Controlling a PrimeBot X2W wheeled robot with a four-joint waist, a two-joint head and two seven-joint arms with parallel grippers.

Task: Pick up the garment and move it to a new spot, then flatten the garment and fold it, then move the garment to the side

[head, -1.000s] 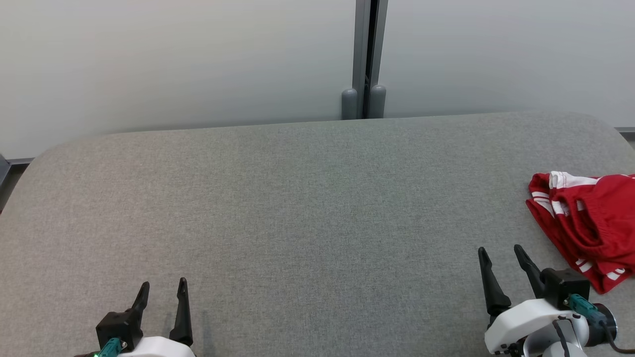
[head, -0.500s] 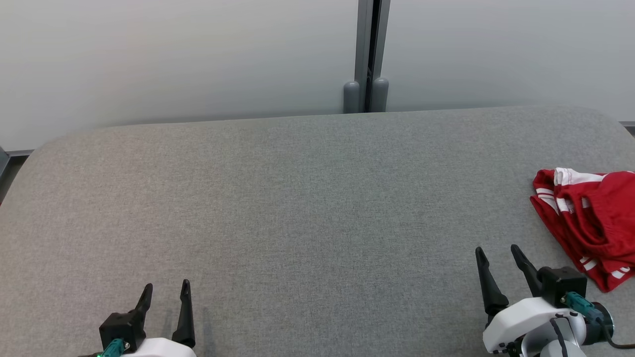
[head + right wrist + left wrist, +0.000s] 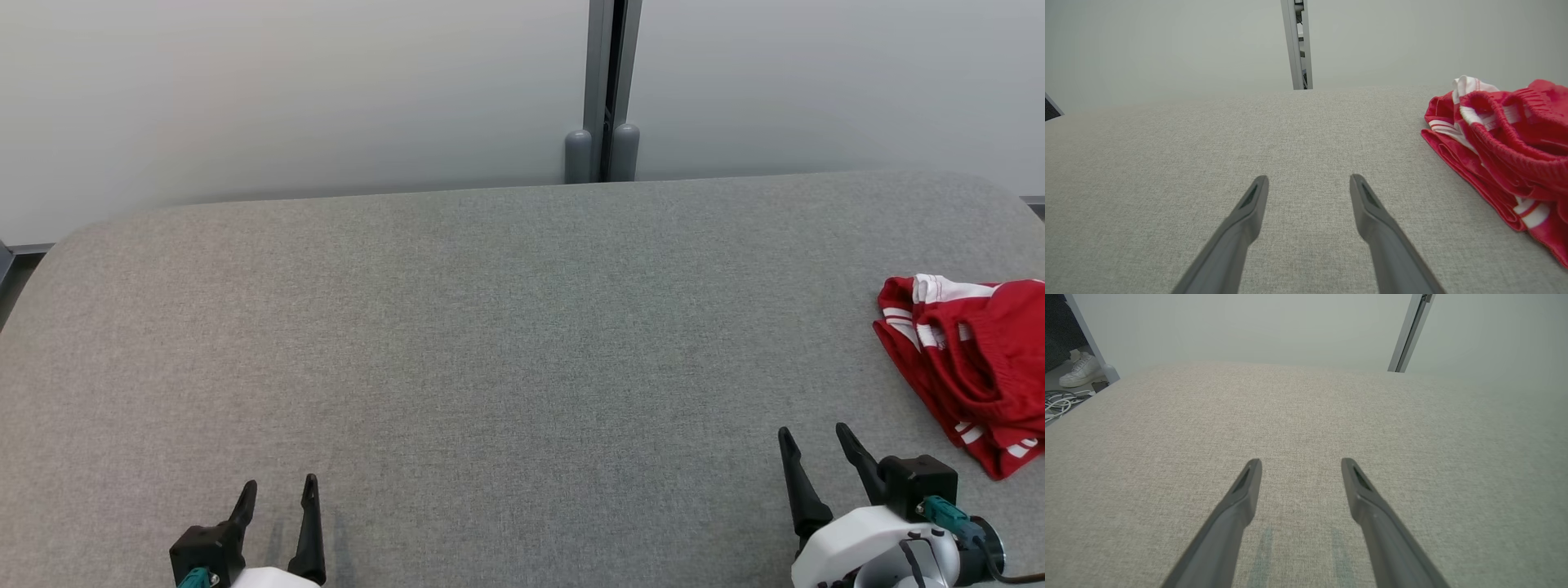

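With my right claw [image 3: 812,431] and left claw [image 3: 279,482] both released and empty, the red shorts [image 3: 971,359] lay folded at the right edge of the worktop [image 3: 490,327], and I judged them soft, light and limp, best pinched at the elastic waistband [image 3: 1498,126].

The left gripper [image 3: 278,483] sits low at the near edge of the bench [image 3: 522,327], toward its left corner, both dark fingers [image 3: 309,523] spread apart and pointing away from the robot with nothing between them. The right gripper [image 3: 812,431] stands by the near right corner above its white wrist [image 3: 865,543], fingers likewise parted, empty, leaning slightly leftward and reaching a little farther in from that edge.
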